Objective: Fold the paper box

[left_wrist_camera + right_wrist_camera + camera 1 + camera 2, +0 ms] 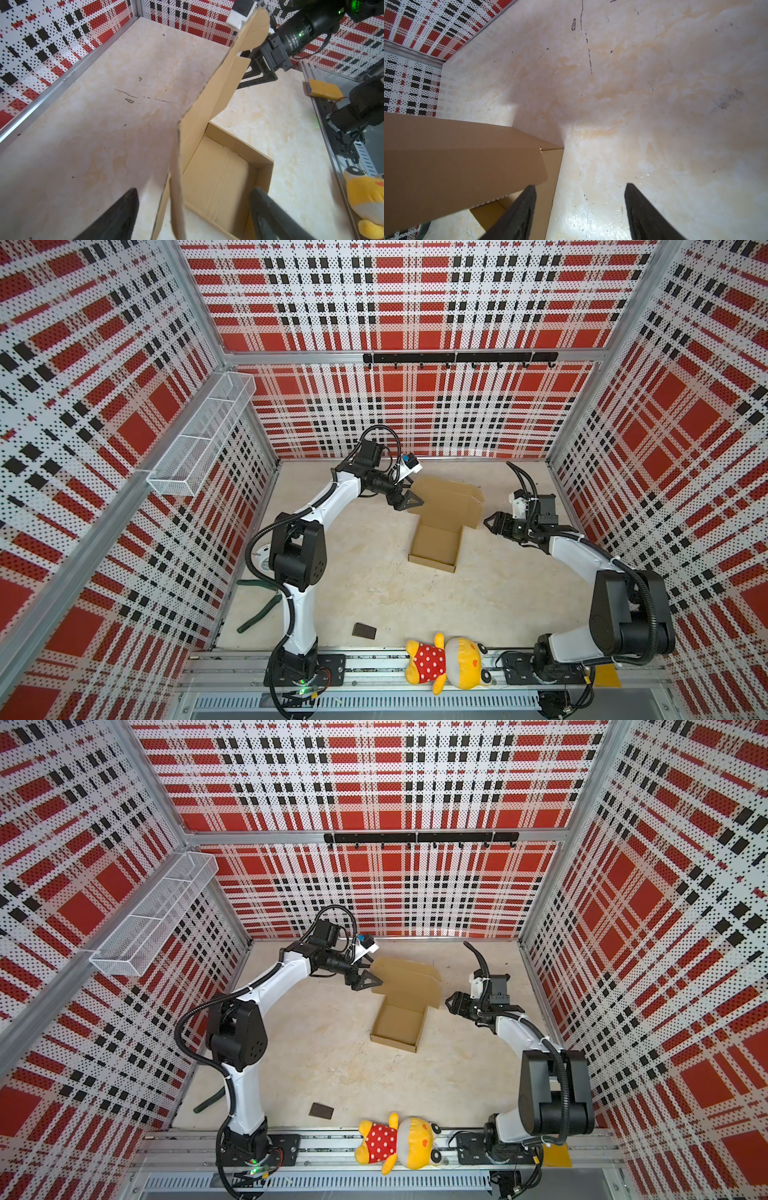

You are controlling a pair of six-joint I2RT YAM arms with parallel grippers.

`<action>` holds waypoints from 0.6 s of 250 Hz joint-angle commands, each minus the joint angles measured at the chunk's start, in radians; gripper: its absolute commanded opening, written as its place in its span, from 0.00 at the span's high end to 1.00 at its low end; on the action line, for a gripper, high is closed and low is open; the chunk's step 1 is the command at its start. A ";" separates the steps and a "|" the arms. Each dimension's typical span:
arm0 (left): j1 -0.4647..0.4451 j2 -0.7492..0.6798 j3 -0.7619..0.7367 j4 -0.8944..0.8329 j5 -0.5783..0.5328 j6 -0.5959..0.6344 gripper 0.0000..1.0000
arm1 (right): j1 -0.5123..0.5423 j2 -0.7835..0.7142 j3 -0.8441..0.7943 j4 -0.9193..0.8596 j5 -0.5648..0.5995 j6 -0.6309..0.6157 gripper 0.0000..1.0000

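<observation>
The left hand (193,190), fingers wide apart, straddles the raised lid (209,99) of the paper box (220,187) on the desk (83,124); the right hand (259,68) shows behind it.

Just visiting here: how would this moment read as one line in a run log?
paper box: tray formed, lid raised | left gripper: open, straddling lid edge | right gripper: open, beside lid, holding nothing

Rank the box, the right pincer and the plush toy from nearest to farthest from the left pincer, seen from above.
1. Box: in the middle, right beside the left pincer.
2. Right pincer: across the box, on the right.
3. Toy: far off, on the front rail.
</observation>
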 commanded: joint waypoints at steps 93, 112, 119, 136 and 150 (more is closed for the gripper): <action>-0.023 -0.058 -0.089 0.127 -0.092 -0.165 0.54 | 0.013 0.008 -0.013 0.093 -0.056 -0.002 0.34; -0.026 -0.063 -0.094 0.128 -0.113 -0.169 0.60 | 0.013 0.014 -0.011 0.097 -0.053 -0.005 0.34; -0.026 -0.064 -0.095 0.128 -0.116 -0.171 0.61 | 0.012 0.018 -0.010 0.097 -0.055 -0.006 0.34; -0.026 -0.074 -0.100 0.135 -0.130 -0.183 0.62 | 0.017 0.023 -0.010 0.102 -0.061 -0.008 0.34; -0.027 -0.083 -0.107 0.139 -0.133 -0.190 0.64 | 0.027 0.025 -0.010 0.104 -0.066 -0.011 0.34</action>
